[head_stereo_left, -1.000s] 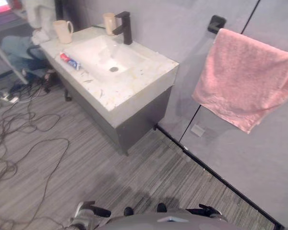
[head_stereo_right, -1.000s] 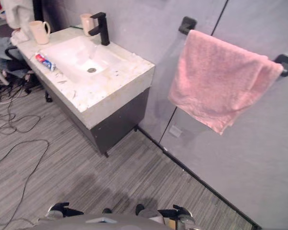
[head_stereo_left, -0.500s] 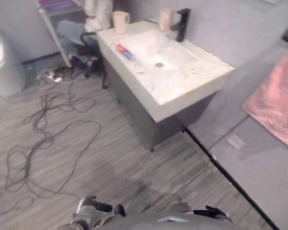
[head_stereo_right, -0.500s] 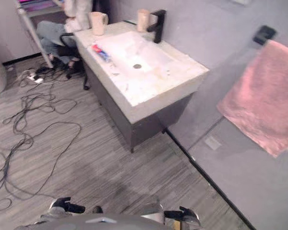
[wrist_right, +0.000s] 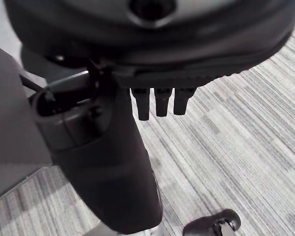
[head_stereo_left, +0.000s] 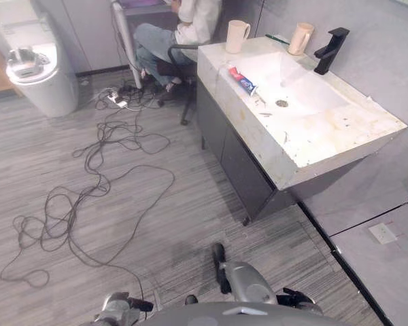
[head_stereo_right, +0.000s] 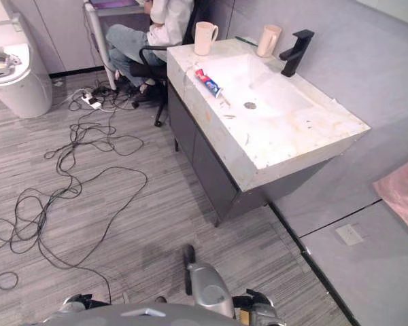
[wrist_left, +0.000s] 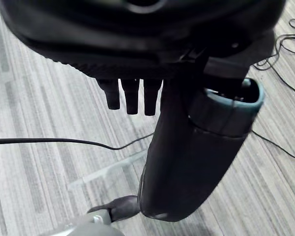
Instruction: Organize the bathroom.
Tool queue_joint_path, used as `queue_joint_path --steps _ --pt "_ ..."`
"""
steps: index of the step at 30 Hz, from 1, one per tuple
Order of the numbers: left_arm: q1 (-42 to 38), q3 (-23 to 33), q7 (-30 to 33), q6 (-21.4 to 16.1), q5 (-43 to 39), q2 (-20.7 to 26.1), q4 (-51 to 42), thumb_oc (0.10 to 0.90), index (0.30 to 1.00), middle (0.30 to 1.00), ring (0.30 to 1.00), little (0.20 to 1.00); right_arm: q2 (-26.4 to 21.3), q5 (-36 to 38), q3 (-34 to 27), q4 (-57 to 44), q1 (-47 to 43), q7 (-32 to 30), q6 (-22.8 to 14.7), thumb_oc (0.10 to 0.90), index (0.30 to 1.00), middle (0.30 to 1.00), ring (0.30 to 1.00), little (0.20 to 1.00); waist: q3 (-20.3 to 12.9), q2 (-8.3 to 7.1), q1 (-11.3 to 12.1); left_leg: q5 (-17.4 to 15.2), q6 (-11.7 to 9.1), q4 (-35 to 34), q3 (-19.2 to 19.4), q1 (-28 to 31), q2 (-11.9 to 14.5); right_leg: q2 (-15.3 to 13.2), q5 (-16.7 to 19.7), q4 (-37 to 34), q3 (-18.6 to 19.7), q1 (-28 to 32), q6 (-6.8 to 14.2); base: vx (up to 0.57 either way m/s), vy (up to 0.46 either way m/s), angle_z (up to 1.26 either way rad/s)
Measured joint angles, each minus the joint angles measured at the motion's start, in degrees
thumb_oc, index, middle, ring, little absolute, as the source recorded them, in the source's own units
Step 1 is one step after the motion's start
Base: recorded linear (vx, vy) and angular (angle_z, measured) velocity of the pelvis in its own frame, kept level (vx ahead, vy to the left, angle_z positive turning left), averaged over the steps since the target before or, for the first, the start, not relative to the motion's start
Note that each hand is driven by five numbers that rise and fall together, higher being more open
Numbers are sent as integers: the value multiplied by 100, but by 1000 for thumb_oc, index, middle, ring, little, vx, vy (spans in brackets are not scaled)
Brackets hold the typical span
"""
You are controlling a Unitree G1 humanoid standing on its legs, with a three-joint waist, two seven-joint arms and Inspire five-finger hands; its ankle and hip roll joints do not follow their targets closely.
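The head camera has swung left over the last second: the pink towel that sat mid-view on its wall bar is now only a corner at the edge, right of the sink worktop, and the worktop has slid to centre-right. Nothing on it has moved; this is my view turning, not the things. I read it as a survey, with no organizing step begun.

On the worktop, a pale speckled stone slab with a shallow white basin: a red-white-and-blue toothpaste tube lies flat on the front rim, left of the drain. A cream mug stands at the far left corner, a second cream cup beside the angular matte-black faucet. Dark cabinet below.

Left of the worktop: a seated person, tangled black cords on grey striped flooring, a glossy white toilet further left.

Left robot hand hangs low, fingers straight and apart, holding nothing (right robot hand likewise).
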Motion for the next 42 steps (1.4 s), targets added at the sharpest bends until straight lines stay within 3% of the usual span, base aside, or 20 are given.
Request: queue_joint_path --steps 4,6,7,8,10,13,16,18,19,21,25,26,28,31,33,35,37,38,40,42 --pt "-41 -89 56 -1 262 -152 -166 800 900 900 900 900 -113 -114 -9 -87 455 8 97 800 900 900 900 900 -178 112 -368 -733 50 48 -147 695 -73 179 143 498 -247 -186 -274 500 133 15" --pt "-346 -181 2 -20 384 -151 -173 800 900 900 900 900 -90 -110 -57 23 519 18 150 800 900 900 900 900 -178 172 -461 -1081 -416 1039 -99 556 40 193 461 634 -268 28 -970 290 35 54" --pt "-387 -180 -30 -24 425 -150 -184 800 900 900 900 900 -91 -110 -55 23 507 21 181 800 900 900 900 900 -197 159 -478 -997 -653 1620 64 355 59 182 440 465 -261 233 -982 339 -18 23" --pt "-469 -193 -61 -36 441 -162 -223 800 900 900 900 900 -131 -114 -50 -7 495 28 157 800 900 900 900 900 -264 156 -496 -704 -1243 2726 296 -19 125 182 402 145 -212 655 -1092 318 -16 4" --pt "-517 -246 -41 -145 508 -192 -275 800 900 900 900 900 -284 -119 31 -4 326 57 113 800 900 900 900 900 -318 200 -355 -248 -1738 4455 551 -906 266 225 326 -151 60 1118 -1363 287 9 -41" --pt "-613 -180 70 -115 424 -132 -367 800 900 900 900 900 -327 -12 15 -126 -122 66 37 800 900 900 900 900 -284 99 -154 -124 -1484 5294 595 -2047 565 220 254 -540 656 1607 -1548 280 51 -86" --pt "-481 -187 151 -57 387 -72 -351 800 900 900 900 900 -257 58 48 -143 -434 80 -16 800 900 900 900 900 -245 -18 -8 12 -1115 4326 529 -2651 1052 190 224 -619 1342 1914 -1427 270 310 -140" --pt "-258 -175 194 -34 317 -59 -352 800 900 900 900 900 -243 22 177 -150 -474 75 -70 800 900 900 900 900 -261 -37 187 117 -992 2807 378 -2465 1142 196 160 -552 2007 1956 -1347 299 398 -178" --pt "-135 -67 202 -47 133 -31 -328 800 900 900 900 900 -250 24 197 -163 -476 70 -75 800 900 900 900 900 -276 -26 264 292 -1030 1338 1 -2181 1173 277 19 -411 2415 1899 -1266 323 312 -156" --pt "-126 -29 209 -65 123 42 -253 800 900 900 900 900 -276 22 223 -120 -482 36 -61 800 900 900 900 900 -244 25 204 607 -1048 748 -273 -2238 1369 353 -112 -360 2669 1983 -1186 264 244 -105" --pt "8 -19 224 -374 165 77 -242 800 900 900 900 900 -469 23 141 195 -406 -51 45 800 900 900 900 900 -185 134 469 872 -1021 -19 -1007 -1786 1694 372 -721 -80 3394 2052 -933 268 353 -123" --pt "87 -2 220 -425 178 42 -288 800 900 900 900 900 -561 22 122 249 -426 -46 52 800 900 900 900 900 -184 257 550 817 -971 2 -964 -1585 1772 349 -836 88 3298 1961 -927 216 468 -169" --pt "120 16 216 -479 219 223 -300 800 900 900 900 900 -464 28 76 245 -303 -46 13 800 900 900 900 900 -206 83 582 961 -658 -11 -240 -1360 1386 -210 -805 411 2436 1820 -623 188 447 -131" --pt "56 -84 164 -479 386 400 -306 800 900 900 900 900 -281 149 -13 195 -88 -81 -55 800 900 900 900 900 -199 60 454 924 -522 5 -2 -1150 1081 -608 -516 179 1840 1965 -229 145 372 -56" --pt "76 -167 160 -479 461 433 -306 800 900 900 900 900 -244 249 -71 186 -76 -86 -65 800 900 900 900 900 -175 112 412 874 -439 -13 81 -1102 1033 -653 -461 214 1814 1954 -145 65 160 -41" --pt "94 -441 126 -479 651 472 -302 800 900 900 900 900 -82 338 -397 19 -22 -149 -139 800 900 900 900 900 -176 400 107 717 -220 -10 360 -1024 890 -796 -376 643 1680 1579 26 89 224 -63" --pt "17 -442 131 -462 650 486 -309 800 900 900 900 900 -62 327 -454 19 108 -183 -196 800 900 900 900 900 -203 365 26 670 -157 20 492 -988 750 -804 -228 638 1654 1530 59 62 238 -81" --pt "116 -449 155 -351 646 468 -309 800 900 900 900 900 -39 32 -447 -53 36 -174 -349 800 900 900 900 900 -188 359 72 619 -104 20 1003 -921 789 -646 -25 1042 1571 989 281 35 214 -218" --pt "185 -424 182 -197 592 471 -240 800 900 900 900 900 -40 -368 -254 -104 -215 -78 -340 800 900 900 900 900 -224 344 177 434 -60 -13 1811 -876 978 -569 452 437 887 859 169 36 82 -271" --pt "106 -57 255 -188 544 504 -260 800 900 900 900 900 -21 -472 -146 -188 -195 11 -293 800 900 900 900 900 -231 137 194 227 -78 -14 2208 -872 930 -466 32 343 -134 862 16 95 37 -173"
